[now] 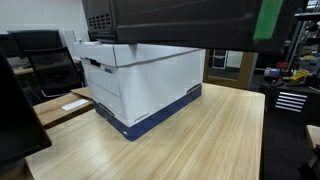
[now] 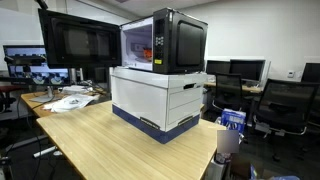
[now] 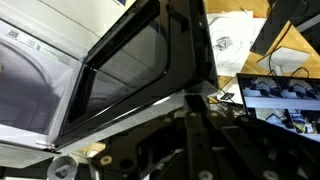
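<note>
Office desks and dark monitors (image 2: 80,40) fill the room behind a long pale wooden table (image 2: 100,135), on which sits a white cardboard file box (image 2: 160,100) with a blue base. On the box's lid stands a black microwave (image 2: 175,42), seen in both exterior views. In the wrist view the gripper (image 3: 198,118) is right at the edge of the microwave's glass door (image 3: 130,70), its fingers drawn together; whether they touch the door I cannot tell.
</note>
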